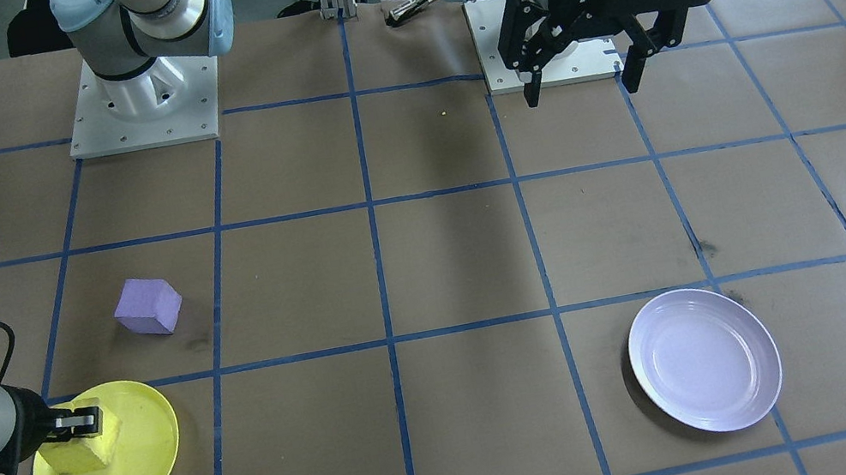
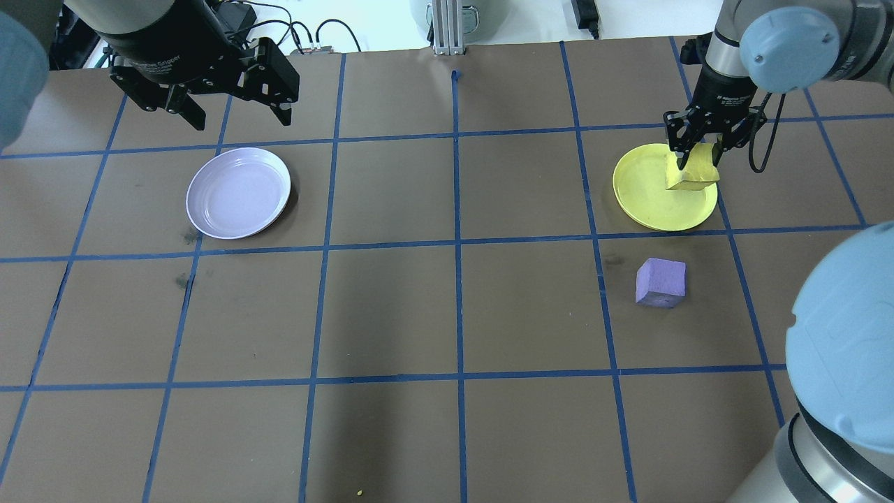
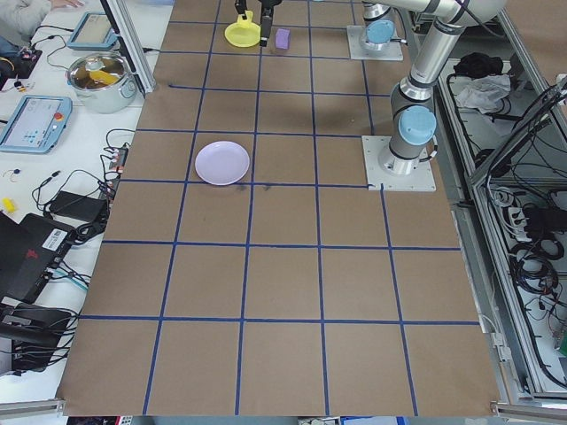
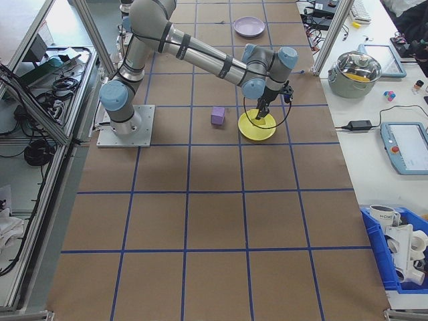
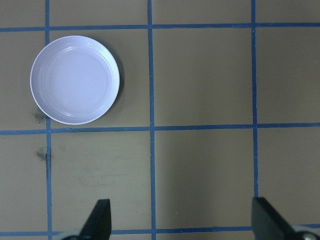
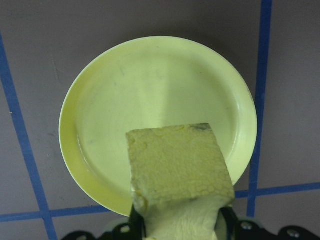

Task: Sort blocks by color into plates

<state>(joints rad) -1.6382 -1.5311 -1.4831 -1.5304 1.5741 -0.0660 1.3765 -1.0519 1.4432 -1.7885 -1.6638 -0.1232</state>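
Yellow block [image 2: 691, 173] pinched in right gripper [image 2: 695, 155], held over yellow plate [image 2: 653, 199], arm reaching down from above. Purple block [image 2: 661, 282] on table beside that plate. Left gripper [image 2: 234, 112] spread wide, nothing held, raised beyond lavender plate [image 2: 238, 192].

We see two arms of silver-grey tube with pale blue joint caps, each on a white square base plate [image 1: 143, 104] ringed with screws. Both grippers are black, and a black cable [image 2: 761, 136] loops beside the right gripper [image 2: 696, 150].
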